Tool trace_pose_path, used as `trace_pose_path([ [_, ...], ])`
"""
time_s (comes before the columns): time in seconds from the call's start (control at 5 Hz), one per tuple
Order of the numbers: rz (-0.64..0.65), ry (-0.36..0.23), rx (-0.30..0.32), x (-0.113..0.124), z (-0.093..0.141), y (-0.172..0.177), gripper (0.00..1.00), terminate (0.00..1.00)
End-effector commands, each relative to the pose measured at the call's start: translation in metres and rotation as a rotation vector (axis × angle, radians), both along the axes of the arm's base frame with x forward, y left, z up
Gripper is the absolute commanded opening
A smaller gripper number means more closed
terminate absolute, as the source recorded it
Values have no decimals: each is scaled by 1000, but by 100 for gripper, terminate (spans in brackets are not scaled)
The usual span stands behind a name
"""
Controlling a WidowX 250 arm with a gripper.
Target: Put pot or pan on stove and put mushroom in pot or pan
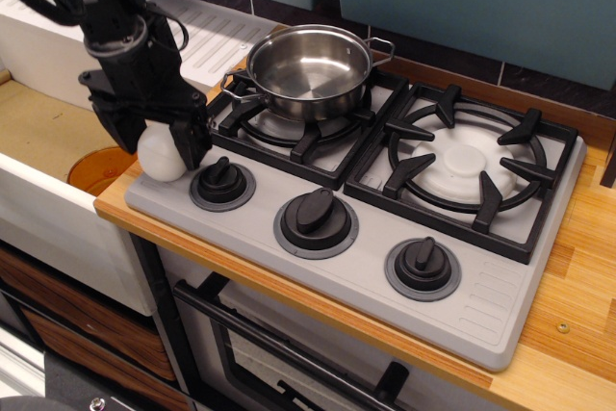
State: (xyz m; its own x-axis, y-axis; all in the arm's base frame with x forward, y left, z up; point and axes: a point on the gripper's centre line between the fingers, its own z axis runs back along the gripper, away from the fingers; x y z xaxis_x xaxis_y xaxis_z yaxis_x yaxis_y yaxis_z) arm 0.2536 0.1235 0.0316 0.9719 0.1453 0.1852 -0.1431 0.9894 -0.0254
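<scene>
The shiny steel pot stands on the left rear burner grate of the grey stove; the pot is empty. The white mushroom sits at the stove's front-left corner, beside the left black knob. My black gripper has come down over the mushroom. Its two fingers straddle the cap, one on each side, and still stand apart, so the gripper is open. The upper part of the mushroom is hidden by the gripper.
Two more knobs line the stove's front. The right burner grate is bare. A sink with an orange drain lies left of the stove, a white drainboard behind it. Wooden counter runs to the right.
</scene>
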Motion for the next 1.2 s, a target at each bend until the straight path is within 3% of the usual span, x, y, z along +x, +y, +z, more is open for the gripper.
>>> trace_pose_path([
  [0.0,33,-31,15,3,3,-12,0,0],
  [0.4,40,5,31,4,28,-15,0,0],
  [0.6,44,36,40,8,53,-12,0,0],
  [1.0,82,89,46,39,102,-19,0,0],
])
